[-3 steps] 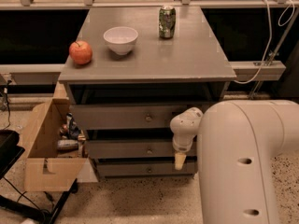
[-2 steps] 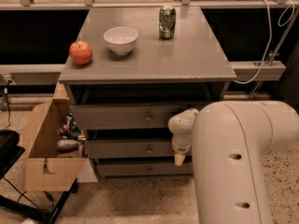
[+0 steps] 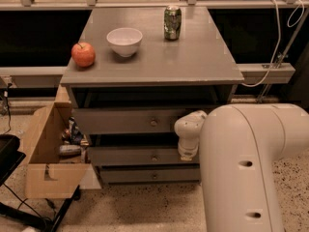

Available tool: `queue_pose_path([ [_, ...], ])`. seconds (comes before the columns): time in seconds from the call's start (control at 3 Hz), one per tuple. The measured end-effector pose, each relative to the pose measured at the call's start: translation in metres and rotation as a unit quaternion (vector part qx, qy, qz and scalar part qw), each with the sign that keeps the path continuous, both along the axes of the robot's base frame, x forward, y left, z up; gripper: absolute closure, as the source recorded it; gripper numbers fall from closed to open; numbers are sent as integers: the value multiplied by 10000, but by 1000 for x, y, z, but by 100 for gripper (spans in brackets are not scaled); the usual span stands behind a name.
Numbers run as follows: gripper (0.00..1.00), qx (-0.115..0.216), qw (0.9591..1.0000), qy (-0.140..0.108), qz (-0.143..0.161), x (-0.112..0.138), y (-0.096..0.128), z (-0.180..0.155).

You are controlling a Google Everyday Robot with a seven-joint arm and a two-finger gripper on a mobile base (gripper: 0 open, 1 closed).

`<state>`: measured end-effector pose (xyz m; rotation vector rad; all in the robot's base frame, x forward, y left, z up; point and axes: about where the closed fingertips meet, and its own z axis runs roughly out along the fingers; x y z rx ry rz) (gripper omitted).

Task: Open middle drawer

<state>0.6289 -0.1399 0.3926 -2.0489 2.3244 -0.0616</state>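
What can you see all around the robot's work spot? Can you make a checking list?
Surface: grey cabinet top holds an apple, a bowl and a can.
Job's things: middle drawer, with a round knob at its centre.
Clutter: cardboard box on the left, small things inside.
Grippers: end effector in front of the drawers, right of the knob, not on it.
Cables: white cable on the right.
Surroundings: speckled floor; rail behind.

Speckled floor; grey cabinet centre; cardboard box left; dark windows behind; warm dim light.
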Motion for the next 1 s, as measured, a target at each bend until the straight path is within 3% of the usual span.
queue_pose_path([
  [0.33, 100, 0, 10000, 0, 0, 0, 0, 2],
  [1.0, 100, 0, 10000, -1, 0, 0, 0, 11],
])
